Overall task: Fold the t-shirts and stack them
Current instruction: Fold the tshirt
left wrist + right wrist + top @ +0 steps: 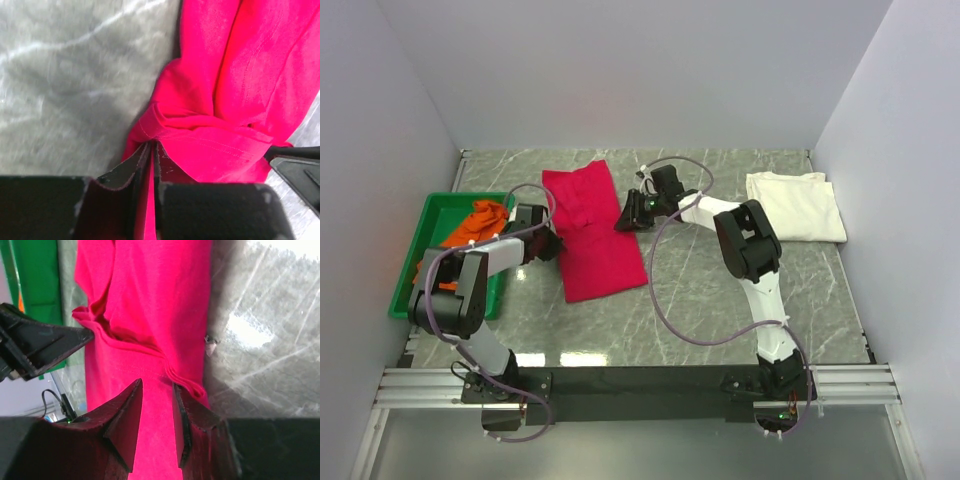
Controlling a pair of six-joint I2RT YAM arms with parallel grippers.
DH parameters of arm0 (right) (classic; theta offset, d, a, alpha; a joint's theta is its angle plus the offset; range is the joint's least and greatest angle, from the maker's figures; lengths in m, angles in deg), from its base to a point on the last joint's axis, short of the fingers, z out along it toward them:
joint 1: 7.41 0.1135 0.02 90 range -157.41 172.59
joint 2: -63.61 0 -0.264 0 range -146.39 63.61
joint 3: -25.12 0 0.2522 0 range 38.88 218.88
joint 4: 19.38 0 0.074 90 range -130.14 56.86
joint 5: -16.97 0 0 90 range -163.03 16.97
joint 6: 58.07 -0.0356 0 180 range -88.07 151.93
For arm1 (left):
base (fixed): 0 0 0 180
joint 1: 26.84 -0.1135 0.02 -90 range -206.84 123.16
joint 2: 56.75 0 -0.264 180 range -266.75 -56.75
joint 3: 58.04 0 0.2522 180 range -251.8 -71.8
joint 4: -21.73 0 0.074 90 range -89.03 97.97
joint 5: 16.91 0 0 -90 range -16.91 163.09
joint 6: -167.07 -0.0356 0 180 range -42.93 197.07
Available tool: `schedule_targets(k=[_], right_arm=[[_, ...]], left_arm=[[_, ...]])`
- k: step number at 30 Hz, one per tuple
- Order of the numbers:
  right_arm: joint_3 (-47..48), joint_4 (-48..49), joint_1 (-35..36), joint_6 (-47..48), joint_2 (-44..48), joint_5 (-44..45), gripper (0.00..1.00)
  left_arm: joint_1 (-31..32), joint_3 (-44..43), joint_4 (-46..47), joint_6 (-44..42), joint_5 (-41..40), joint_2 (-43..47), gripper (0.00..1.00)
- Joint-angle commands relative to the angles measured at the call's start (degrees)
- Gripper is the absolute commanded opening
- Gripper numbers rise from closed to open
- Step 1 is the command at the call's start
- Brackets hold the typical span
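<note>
— When we looked down from above, where did we find the crimson t-shirt [592,232]?

— We found it lying on the worktop [820,290], left of the middle, its length running from far to near, with a claw at each long edge about halfway along.

— How did the left arm stand?

— We saw it bent back sharply, elbow near the green bin [408,285], forearm reaching rightward so that the left claw [550,243] met the shirt's left edge. In its wrist view, we saw the fingers [126,171] pressed nearly together on a thin fold of red cloth, the shirt bunched just ahead.

— And the right?

— We saw it reach forward from its base, then bend leftward at the elbow, with the right claw [625,218] at the shirt's right edge. Its fingers [126,415] stood a narrow gap apart with red cloth filling that gap; we could not tell whether they gripped it or only lay over it.

— The other shirts?

— We noted the cream t-shirt [798,205] folded at the far right, well apart, and the orange t-shirt [480,220] crumpled inside the bin.
</note>
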Motion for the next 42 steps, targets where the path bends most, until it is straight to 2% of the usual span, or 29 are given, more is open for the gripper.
schedule_targets(k=[1, 5, 8, 9, 11, 14, 17, 20, 21, 24, 27, 30, 36, 38, 42], right_arm=[[1.5, 1.6, -0.5, -0.7, 0.8, 0.4, 0.37], [-1.6, 3.0, -0.6, -1.0, 7.7, 0.2, 0.37], [-6.1, 4.3, -0.5, -2.8, 14.4, -1.3, 0.37], [-9.5, 7.5, -0.3, -3.6, 16.1, -1.9, 0.37], [-13.4, 10.7, 0.3, -6.9, 20.7, -3.9, 0.36], [-20.9, 17.3, 2.9, -11.1, 24.9, -6.8, 0.34], [-25.8, 19.6, 6.7, -12.0, 26.5, -7.6, 0.34], [-27.7, 19.5, 10.8, -11.0, 25.0, -7.2, 0.31], [-27.9, 19.3, 11.6, -10.9, 24.2, -7.4, 0.28], [-27.7, 21.3, 13.7, -11.8, 19.4, -9.0, 0.21], [-25.7, 19.2, 14.2, -10.6, 14.1, -9.3, 0.15], [-24.3, 17.0, 13.8, -9.3, 9.9, -8.0, 0.10], [-26.2, 17.3, 12.4, -10.7, 8.2, -8.2, 0.08], [-27.9, 18.2, 11.6, -10.8, 12.1, -8.0, 0.08], [-29.2, 12.0, 9.7, -6.6, 19.0, -5.2, 0.08]], left_arm=[[-1.5, -1.3, -1.0, -2.7, -1.5, -2.6, 0.14], [-1.7, -3.5, -3.8, -4.7, -0.1, 0.3, 0.22], [-1.2, -4.0, -7.1, -6.0, 0.7, 6.7, 0.33], [-0.7, -3.7, -9.8, -6.2, 0.5, 10.7, 0.40], [-0.1, -2.7, -11.8, -6.1, 1.3, 14.8, 0.46], [3.3, 1.2, -14.8, -5.0, 3.5, 23.1, 0.47], [6.7, 5.9, -16.8, -2.7, 4.7, 29.0, 0.45], [12.1, 11.8, -14.4, 0.6, 6.5, 31.6, 0.37], [12.6, 14.5, -13.6, 1.2, 6.4, 31.4, 0.30], [12.8, 18.0, -11.0, 3.1, 5.9, 29.1, 0.20], [12.7, 19.7, -8.9, 5.2, 4.3, 26.6, 0.15], [12.6, 20.0, -11.2, 7.1, 1.6, 24.3, 0.10], [10.9, 22.8, -13.8, 10.1, 0.6, 27.9, 0.07], [10.7, 23.1, -14.3, 10.3, 0.5, 29.3, 0.07], [10.7, 22.8, -14.2, 9.9, 0.5, 32.9, 0.09]])
